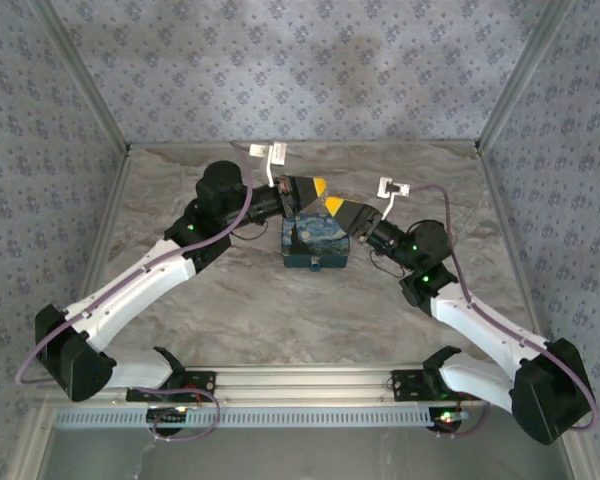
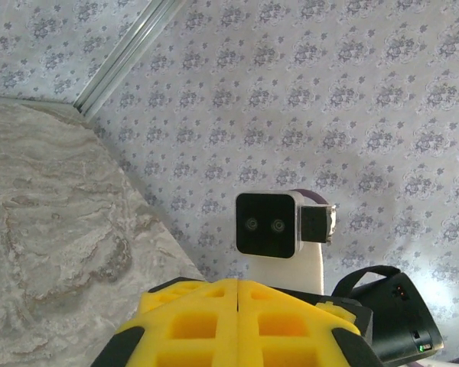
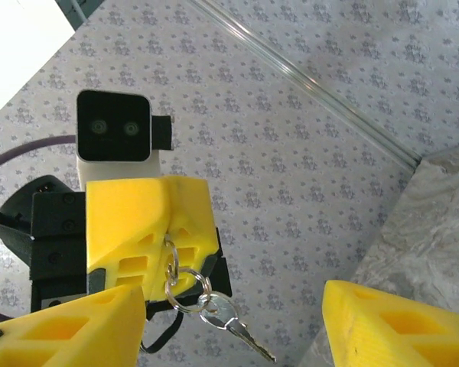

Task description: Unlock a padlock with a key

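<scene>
Above the blue box (image 1: pixel 315 245), left tool (image 3: pixel 157 245) pinches the key ring (image 3: pixel 185 287), key (image 3: pixel 231 319) dangling; right tool (image 1: pixel 336 208) stands agape. We judge the loose key may slip the handover and drop.

Two arms in the top view: left arm (image 1: pixel 140 280) at lower left, right arm (image 1: pixel 480 325) at lower right. Two grippers sit close together at centre, left gripper (image 1: pixel 322 186) and right gripper (image 1: pixel 332 206). One box (image 1: pixel 316 243) lies just below them. One key (image 3: pixel 233 325), low centre in the right wrist view, hangs on at least two rings (image 3: pixel 187 294). One table (image 1: pixel 280 320).
</scene>
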You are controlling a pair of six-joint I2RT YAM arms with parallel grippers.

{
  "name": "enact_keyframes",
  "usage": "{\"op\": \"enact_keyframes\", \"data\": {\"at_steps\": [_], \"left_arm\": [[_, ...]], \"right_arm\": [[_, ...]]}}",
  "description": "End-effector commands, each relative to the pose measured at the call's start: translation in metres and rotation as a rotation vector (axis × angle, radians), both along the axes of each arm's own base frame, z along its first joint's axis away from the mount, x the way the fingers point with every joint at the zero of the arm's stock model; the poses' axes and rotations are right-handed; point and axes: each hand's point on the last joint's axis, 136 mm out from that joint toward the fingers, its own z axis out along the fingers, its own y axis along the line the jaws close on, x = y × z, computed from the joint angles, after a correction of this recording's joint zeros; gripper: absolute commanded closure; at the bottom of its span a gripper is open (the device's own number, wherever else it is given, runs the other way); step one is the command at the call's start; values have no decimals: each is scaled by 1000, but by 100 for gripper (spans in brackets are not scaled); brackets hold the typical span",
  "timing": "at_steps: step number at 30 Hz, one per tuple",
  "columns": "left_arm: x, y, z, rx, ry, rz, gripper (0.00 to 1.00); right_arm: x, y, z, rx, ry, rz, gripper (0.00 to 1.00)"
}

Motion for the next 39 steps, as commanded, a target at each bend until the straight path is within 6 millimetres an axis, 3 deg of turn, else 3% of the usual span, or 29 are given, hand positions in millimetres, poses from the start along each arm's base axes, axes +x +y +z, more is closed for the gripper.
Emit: {"op": "enact_keyframes", "data": {"at_steps": [1,22,32,39], "left_arm": [[-12,3,18,-51,-36,-28,100],[-12,-3,14,-75,-17,-45,100],[-14,-2,16,-90,-16,-50,100],[-13,0,14,-85,-13,-38,100]], "right_arm": [[-8,-5,29,50,-85,-11,40],[-7,7,35,49,-110,31,66],[-9,8,36,38,-137,31,100],[-12,2,38,32,-154,13,100]]}}
